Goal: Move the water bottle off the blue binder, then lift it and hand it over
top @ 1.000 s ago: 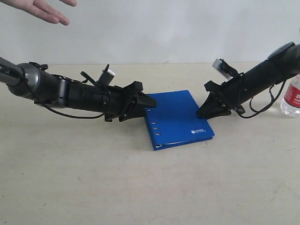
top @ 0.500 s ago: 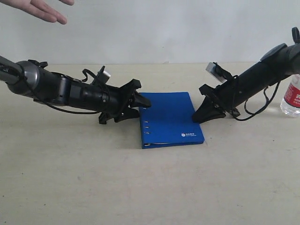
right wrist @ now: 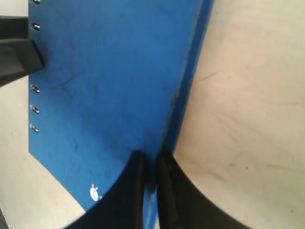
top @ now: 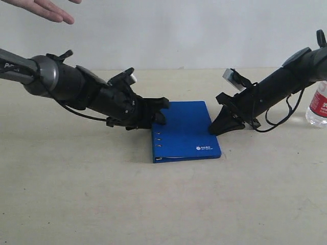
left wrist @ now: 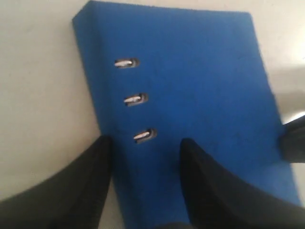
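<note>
The blue binder (top: 188,128) is laid flat on the table (top: 163,204). Its spine edge is straddled by the left gripper (left wrist: 145,143), whose jaws are spread wide with nothing clamped. Its opposite edge is pinched between the nearly closed jaws of the right gripper (right wrist: 151,153). The water bottle (top: 318,104) is stood upright well apart from the binder, behind the right arm

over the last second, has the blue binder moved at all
Yes. In the exterior view the blue binder has slid left, away from the water bottle, which stays at the right edge. It has also turned to lie squarer.
</note>
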`<state>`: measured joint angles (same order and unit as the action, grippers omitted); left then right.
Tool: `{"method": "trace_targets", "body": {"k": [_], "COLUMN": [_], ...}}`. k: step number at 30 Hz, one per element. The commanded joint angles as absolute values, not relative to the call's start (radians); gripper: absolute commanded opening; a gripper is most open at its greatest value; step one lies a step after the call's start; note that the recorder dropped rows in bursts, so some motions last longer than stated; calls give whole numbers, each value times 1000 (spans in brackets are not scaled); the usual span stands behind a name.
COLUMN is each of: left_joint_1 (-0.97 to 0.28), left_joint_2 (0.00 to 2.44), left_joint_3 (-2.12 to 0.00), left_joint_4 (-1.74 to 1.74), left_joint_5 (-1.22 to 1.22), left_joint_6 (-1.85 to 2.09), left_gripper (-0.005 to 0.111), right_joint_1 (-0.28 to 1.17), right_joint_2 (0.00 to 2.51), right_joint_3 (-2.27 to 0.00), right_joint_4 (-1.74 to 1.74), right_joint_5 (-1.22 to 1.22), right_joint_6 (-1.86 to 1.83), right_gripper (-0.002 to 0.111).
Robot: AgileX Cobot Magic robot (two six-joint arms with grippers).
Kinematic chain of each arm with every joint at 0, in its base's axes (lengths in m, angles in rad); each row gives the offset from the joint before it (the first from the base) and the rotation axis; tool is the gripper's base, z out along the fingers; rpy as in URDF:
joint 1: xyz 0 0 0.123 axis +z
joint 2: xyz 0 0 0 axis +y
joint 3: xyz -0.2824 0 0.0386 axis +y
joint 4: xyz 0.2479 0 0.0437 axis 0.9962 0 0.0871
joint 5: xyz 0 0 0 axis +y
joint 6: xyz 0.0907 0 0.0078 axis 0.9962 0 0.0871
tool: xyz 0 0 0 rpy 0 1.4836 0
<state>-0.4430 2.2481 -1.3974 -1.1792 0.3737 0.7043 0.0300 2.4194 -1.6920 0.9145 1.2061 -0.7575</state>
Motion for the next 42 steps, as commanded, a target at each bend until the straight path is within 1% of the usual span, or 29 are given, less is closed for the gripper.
{"method": "trace_targets", "body": {"k": [1, 5, 8, 11, 15, 17, 18, 19, 21, 26, 29, 32, 33, 34, 36, 38, 39, 40, 42], "left_joint_1": [-520, -521, -525, -548, -581, -590, -590, -590, -590, -588, -588, -588, -588, -590, -594, -603, -605, -605, -605], "left_joint_2": [2241, 2244, 2246, 2246, 2246, 2246, 2246, 2246, 2244, 2246, 2246, 2246, 2246, 2248, 2257, 2267, 2269, 2275, 2301], "left_joint_3": [-1413, -1423, -1423, -1423, -1432, -1431, -1431, -1431, -1456, -1459, -1459, -1459, -1459, -1459, -1459, -1459, -1459, -1459, -1459], "left_joint_4": [-868, -755, -778, -878, -1252, -1545, -1687, -1744, -1744, -1744, -1744, -1683, -1592, -1554, -1551, -1592, -1593, -1588, -1585], "left_joint_5": [325, 349, 386, 398, 460, 562, 656, 765, 920, 1077, 1221, 1221, 1106, 1058, 1086, 1168, 1168, 1134, 1020], "left_joint_6": [480, 369, 385, 467, 782, 1015, 1157, 1278, 1350, 1347, 1454, 1409, 1310, 1276, 1245, 1265, 1275, 1267, 1178], "left_gripper": [43, 43, 43, 43, 43, 43, 43, 43, 43, 43, 43, 43, 43, 43, 43, 43, 45, 51, 70], "right_joint_1": [40, 40, 40, 40, 40, 40, 40, 40, 40, 40, 40, 40, 40, 40, 40, 40, 40, 40, 40], "right_joint_2": [2430, 2430, 2430, 2430, 2430, 2430, 2430, 2430, 2430, 2430, 2430, 2430, 2430, 2430, 2430, 2428, 2428, 2426, 2424], "right_joint_3": [-1686, -1686, -1686, -1686, -1686, -1686, -1686, -1686, -1686, -1686, -1686, -1686, -1686, -1686, -1686, -1686, -1686, -1686, -1686], "right_joint_4": [902, 902, 906, 908, 908, 908, 908, 908, 908, 906, 906, 906, 906, 906, 911, 915, 915, 915, 915], "right_joint_5": [1221, 1221, 1221, 1221, 1221, 1221, 1221, 1221, 1221, 1221, 1221, 1221, 1221, 1221, 1221, 1221, 1221, 1221, 1221], "right_joint_6": [-768, -763, -761, -761, -755, -752, -752, -752, -752, -752, -752, -752, -752, -752, -770, -780, -782, -782, -782], "right_gripper": [0, 0, 0, 0, 0, 0, 0, 0, 0, 0, 0, 0, 0, 0, 0, 0, 0, 0, 0]}}
